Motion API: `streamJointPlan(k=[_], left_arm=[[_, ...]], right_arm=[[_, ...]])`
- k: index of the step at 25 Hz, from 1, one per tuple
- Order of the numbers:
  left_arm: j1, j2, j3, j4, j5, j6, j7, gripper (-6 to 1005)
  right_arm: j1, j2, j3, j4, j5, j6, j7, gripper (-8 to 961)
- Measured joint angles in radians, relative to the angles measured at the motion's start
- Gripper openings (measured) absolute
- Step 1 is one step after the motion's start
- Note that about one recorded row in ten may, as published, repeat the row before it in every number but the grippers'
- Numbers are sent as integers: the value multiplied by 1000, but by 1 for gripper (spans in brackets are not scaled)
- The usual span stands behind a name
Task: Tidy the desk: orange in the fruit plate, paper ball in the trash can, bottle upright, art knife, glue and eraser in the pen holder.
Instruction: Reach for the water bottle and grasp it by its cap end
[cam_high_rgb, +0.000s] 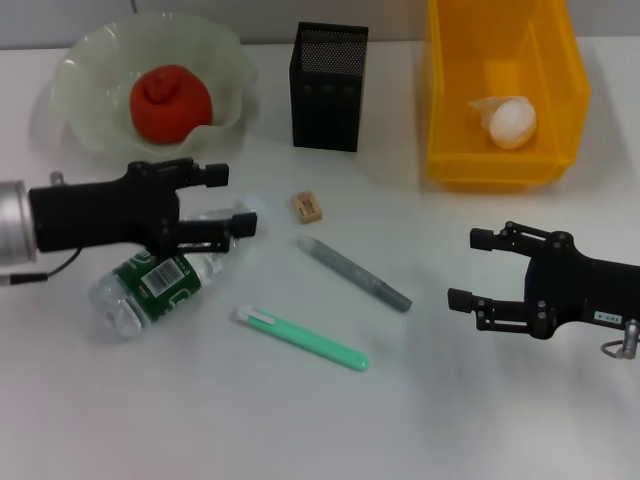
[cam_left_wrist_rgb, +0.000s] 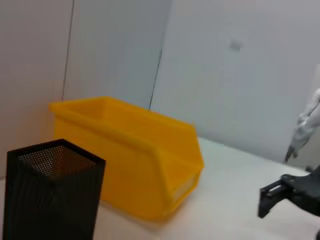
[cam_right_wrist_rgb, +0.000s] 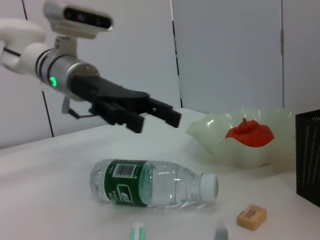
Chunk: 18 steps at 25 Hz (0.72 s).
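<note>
Already in place: orange (cam_high_rgb: 170, 102) in the fruit plate (cam_high_rgb: 85, 75), paper ball (cam_high_rgb: 508, 122) in the trash can (cam_high_rgb: 455, 90). Left gripper (cam_high_rgb: 228, 200) jaws spread, raised over the bottle (cam_high_rgb: 165, 280) lying sideways on the table. Eraser (cam_high_rgb: 308, 207) near the pen holder (cam_high_rgb: 328, 87). Right gripper (cam_high_rgb: 472, 268) jaws apart, holding nothing.

No legible text. Bottle (cam_high_rgb: 160, 283) label: barcode only, print too small. Eraser (cam_high_rgb: 308, 207) print unreadable.
</note>
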Motion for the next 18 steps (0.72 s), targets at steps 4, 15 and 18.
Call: streamJointPlan(k=[4,15,18], left_arm=[[-19,-26,-1,178,136,-62,-200,829],[-231,-101,-25,386,704,-66,-716,829],[-282,-135,-25,394,848,-59,-800,829]], right_arm=[[0,0,1,0,-1,6,0,831],[-7,0,8,2,0,25,-1,831],[-8,0,8,1,1,26,-1,831]])
